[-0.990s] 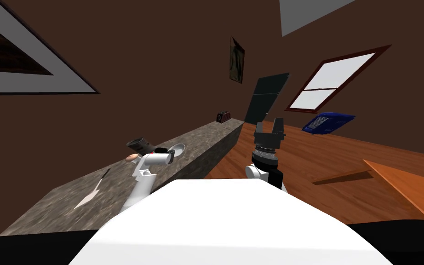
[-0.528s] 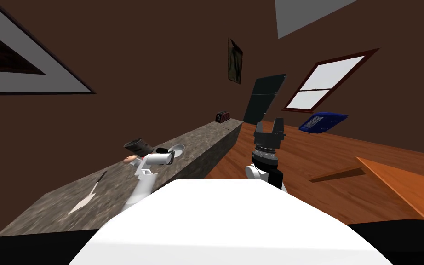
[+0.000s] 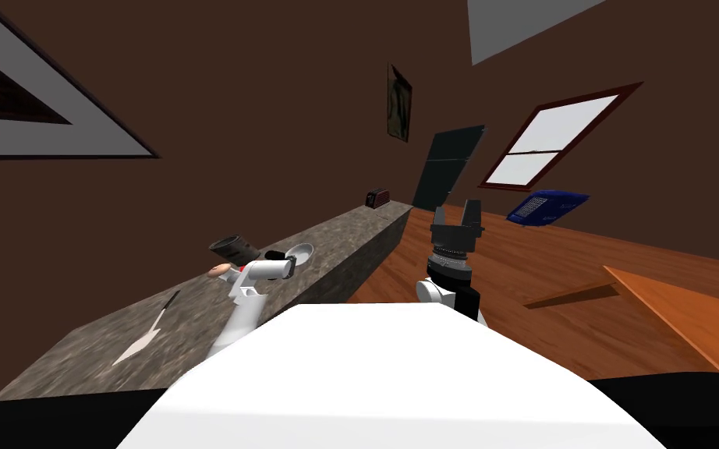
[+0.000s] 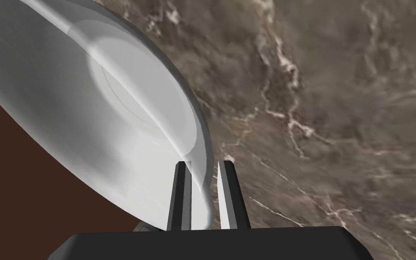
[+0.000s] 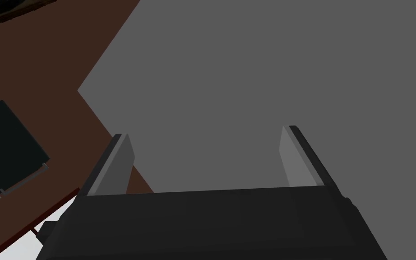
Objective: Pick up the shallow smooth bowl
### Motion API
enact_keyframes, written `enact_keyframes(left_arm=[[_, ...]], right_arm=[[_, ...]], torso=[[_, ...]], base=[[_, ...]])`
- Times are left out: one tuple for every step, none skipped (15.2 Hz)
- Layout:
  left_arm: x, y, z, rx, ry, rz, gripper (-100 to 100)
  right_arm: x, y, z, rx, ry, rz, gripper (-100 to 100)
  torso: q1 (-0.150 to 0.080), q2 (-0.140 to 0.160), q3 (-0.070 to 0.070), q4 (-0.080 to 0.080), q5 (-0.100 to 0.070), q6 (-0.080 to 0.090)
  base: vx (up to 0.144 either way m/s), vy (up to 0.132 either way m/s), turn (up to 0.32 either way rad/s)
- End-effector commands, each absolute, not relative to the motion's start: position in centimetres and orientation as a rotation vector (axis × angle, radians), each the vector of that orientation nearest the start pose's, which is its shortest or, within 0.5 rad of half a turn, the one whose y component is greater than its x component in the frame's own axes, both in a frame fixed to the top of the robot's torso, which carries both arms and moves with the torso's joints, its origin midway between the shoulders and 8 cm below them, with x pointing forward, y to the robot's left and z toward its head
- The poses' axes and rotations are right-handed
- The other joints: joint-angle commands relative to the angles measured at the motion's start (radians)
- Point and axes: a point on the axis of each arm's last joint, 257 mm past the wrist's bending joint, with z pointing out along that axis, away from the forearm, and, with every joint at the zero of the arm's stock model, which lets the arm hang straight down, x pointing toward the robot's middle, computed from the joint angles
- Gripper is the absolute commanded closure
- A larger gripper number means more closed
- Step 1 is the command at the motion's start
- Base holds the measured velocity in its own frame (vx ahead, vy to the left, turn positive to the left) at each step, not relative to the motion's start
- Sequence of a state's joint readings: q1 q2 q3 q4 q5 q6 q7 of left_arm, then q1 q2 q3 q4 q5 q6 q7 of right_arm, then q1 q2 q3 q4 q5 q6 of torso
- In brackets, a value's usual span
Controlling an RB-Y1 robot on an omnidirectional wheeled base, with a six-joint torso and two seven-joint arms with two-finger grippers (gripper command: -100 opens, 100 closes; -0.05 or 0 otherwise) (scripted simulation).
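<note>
**Bowl held by its thin edge: it could slip**

The left gripper (image 4: 205,164) has its two fingers (image 4: 182,194) pressed close together, with the rim of the bowl (image 4: 90,104) pinched between them. The bowl is pale grey, smooth and shallow. It sits at a slant over the brown stone counter (image 4: 338,113), near the counter's front edge. I cannot tell if the bowl's bottom touches the counter or hangs just above it.

What could go wrong? The fingers grab only a small bit of the rim, and the bowl is smooth. Most of the bowl sticks out far to one side of the fingers. I think its weight could make it swing down or slide out if the arm goes up fast or jerks. Then it would drop on the counter, or go over the front edge to the wood floor (image 3: 553,257).

A dark cup (image 3: 235,248) stands upright near the left arm, with a small round peach-coloured thing (image 3: 220,270) just beside it. A wide swing of the arm could knock them. A spatula (image 3: 147,331) lies further along the counter, well apart from the bowl.

The right gripper (image 3: 457,209) is held up in front of the chest, away from the counter. Its fingers are spread wide and hold nothing.
</note>
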State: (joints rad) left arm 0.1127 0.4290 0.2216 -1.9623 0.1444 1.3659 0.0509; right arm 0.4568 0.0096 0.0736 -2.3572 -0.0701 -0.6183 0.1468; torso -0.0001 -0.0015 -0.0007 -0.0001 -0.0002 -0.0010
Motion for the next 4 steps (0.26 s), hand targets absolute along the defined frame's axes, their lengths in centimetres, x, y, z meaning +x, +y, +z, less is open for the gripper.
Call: enact_keyframes(left_arm=[[36.88,45.98,-31.13,-1.902,1.653,-0.186,100],[36.74,45.86,-30.78,-1.902,1.654,-0.186,100],[36.66,45.80,-30.61,-1.902,1.654,-0.186,100],[36.86,45.92,-30.89,-1.900,1.653,-0.188,100]], right_arm=[[30.62,-25.77,8.95,0.490,0.421,1.338,0],[30.62,-25.77,8.95,0.490,0.421,1.338,0],[30.62,-25.77,8.95,0.490,0.421,1.338,0],[30.62,-25.77,8.95,0.490,0.421,1.338,0]], torso=[[0.000,0.000,0.000,0.000,0.000,0.000],[-0.001,0.001,0.000,0.000,0.000,0.000],[-0.001,0.001,0.001,0.000,0.000,0.000],[-0.001,0.002,0.001,0.001,0.000,0.000]], base=[[-0.011,-0.015,0.016],[-0.015,-0.013,0.015],[-0.016,-0.011,0.008],[-0.009,-0.006,0.004]])
